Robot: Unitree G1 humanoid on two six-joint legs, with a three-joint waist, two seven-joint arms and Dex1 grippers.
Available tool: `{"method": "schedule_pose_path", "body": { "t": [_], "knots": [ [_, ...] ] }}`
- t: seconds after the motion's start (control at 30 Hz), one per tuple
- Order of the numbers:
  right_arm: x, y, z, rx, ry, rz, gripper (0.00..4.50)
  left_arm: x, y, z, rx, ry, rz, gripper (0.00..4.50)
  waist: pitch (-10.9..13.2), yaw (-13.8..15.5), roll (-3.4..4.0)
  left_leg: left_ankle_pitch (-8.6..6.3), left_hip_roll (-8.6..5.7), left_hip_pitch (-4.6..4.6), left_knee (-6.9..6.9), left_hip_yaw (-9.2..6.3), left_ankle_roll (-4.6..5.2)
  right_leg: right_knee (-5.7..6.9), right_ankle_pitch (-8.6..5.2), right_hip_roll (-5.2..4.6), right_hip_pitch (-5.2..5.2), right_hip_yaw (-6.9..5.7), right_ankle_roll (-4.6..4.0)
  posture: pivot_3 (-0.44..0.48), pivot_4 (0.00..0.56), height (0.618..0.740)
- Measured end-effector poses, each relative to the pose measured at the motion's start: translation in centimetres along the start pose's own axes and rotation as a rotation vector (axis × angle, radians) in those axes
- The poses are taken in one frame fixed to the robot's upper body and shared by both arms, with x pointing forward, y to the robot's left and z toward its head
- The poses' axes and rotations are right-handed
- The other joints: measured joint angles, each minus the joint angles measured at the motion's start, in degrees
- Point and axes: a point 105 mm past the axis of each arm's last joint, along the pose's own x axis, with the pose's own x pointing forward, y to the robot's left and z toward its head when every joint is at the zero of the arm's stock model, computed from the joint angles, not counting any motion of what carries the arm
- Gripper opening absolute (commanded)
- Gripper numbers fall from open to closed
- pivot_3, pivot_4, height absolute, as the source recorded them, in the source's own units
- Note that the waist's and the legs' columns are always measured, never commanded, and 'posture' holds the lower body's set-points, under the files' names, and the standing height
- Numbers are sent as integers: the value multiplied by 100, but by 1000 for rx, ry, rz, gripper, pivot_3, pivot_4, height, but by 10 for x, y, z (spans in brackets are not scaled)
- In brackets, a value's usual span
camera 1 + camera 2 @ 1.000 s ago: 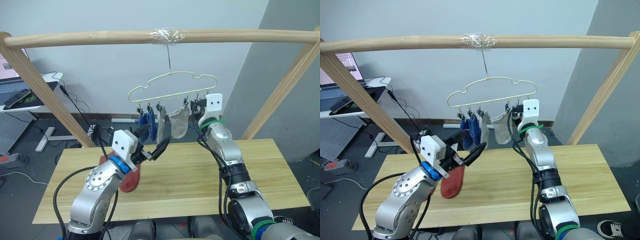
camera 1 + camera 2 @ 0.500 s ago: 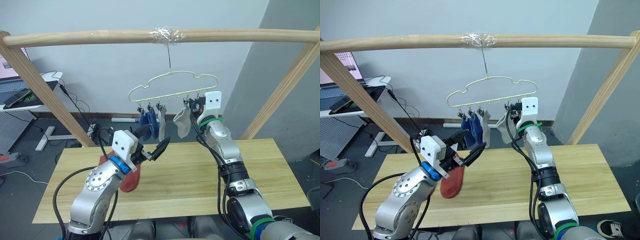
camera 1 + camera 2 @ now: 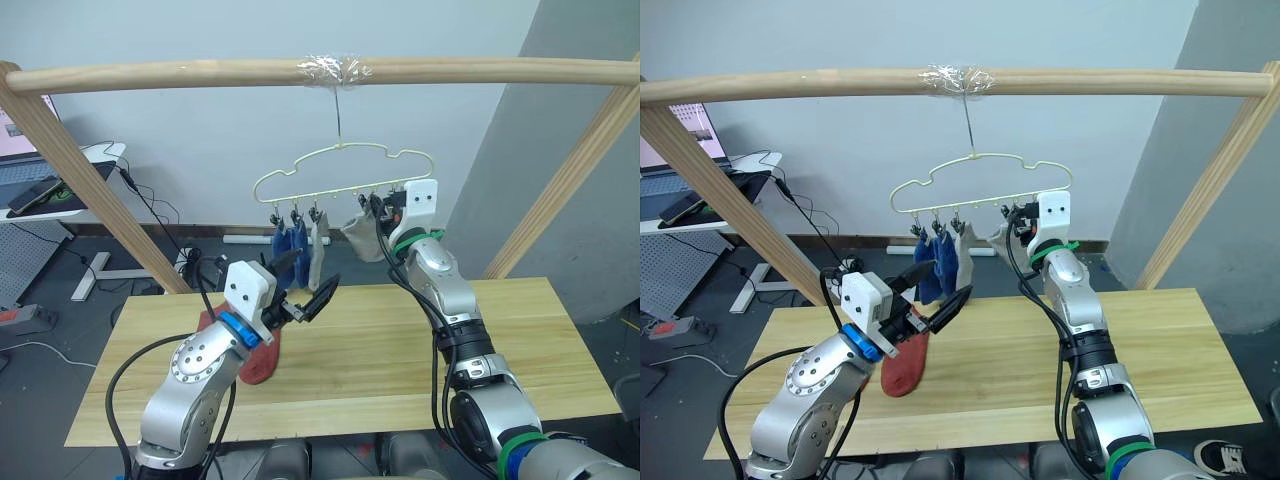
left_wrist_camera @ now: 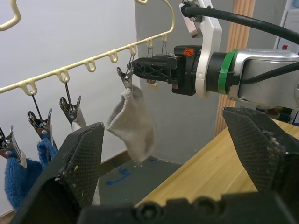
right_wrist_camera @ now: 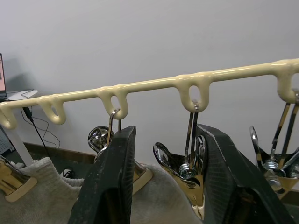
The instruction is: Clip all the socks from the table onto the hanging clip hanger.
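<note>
The clip hanger hangs off the wooden pole, tilted a bit with the right arm's side higher. Two blue socks and a grey sock dangle from its left clips. The right gripper is up at the row of clips, fingers parted around one clip, with a second grey sock right at its tips. The left gripper hovers over the table, fingers spread wide, nothing in them. A rust-red sock lies on the table under it
</note>
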Motion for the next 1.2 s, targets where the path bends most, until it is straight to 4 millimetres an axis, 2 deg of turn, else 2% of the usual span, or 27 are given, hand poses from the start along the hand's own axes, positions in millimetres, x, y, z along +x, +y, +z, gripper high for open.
{"method": "schedule_pose_path", "body": {
  "t": [0.07,0.2,0.27,0.4,0.47,0.57,0.67,0.7,0.77,1.0,1.2],
  "knots": [
    [0,0,0,1,2,0,1518,0,0,0,0,0,0,4500,0,1,0,0,0,-1,-1,0,0,-1,0,0,0,0,0,162,117,740],
    [0,0,0,2,1,0,353,0,0,0,-1,0,0,4500,1,3,0,0,0,-1,-1,-1,0,-1,0,0,0,-1,0,160,118,740],
    [0,-1,0,4,0,1,38,0,0,0,-1,0,0,4500,1,4,0,0,0,-1,-1,-1,0,-2,-1,0,0,-1,-2,156,118,740],
    [-1,-5,0,1,5,7,15,1,1,-3,-4,10,13,4500,2,8,0,0,0,-2,-1,-1,0,-4,-1,-1,0,-1,-1,147,117,740],
    [-3,-9,1,-4,18,14,15,0,7,-11,-7,45,51,4500,2,9,0,0,0,-2,-2,-1,0,-4,-1,-1,0,-2,0,130,118,740],
    [-9,-16,4,-23,41,42,15,-11,31,-45,1,191,178,4500,2,7,0,0,0,-2,-4,-5,0,-4,-1,-1,0,-5,1,115,120,740],
    [-17,-20,8,-46,64,73,15,-35,63,-88,11,384,336,4500,4,4,-2,0,0,-2,-5,-10,0,-5,-2,-1,-1,-11,0,101,125,740],
    [-20,-21,9,-49,71,81,15,-42,70,-96,14,418,370,4500,11,-2,-6,0,0,-3,-5,-11,0,-5,-4,-1,-1,-12,-2,95,130,740],
    [-25,-21,9,-58,96,106,15,-49,80,-106,17,465,405,4500,16,-5,-7,-1,-1,-6,-5,-11,-1,-8,-4,-2,-1,-13,-2,91,132,740],
    [-40,-12,10,-59,136,165,15,-52,103,-138,27,562,432,4500,80,11,-25,-1,-1,-8,-5,-14,-1,-11,-2,-4,-2,-18,2,59,153,740],
    [-45,-8,15,-80,155,189,15,-47,107,-165,-29,634,414,4500,114,-8,-39,-2,-2,-18,-7,-16,-3,-24,4,-7,-3,-23,16,33,159,740]
  ]
}}
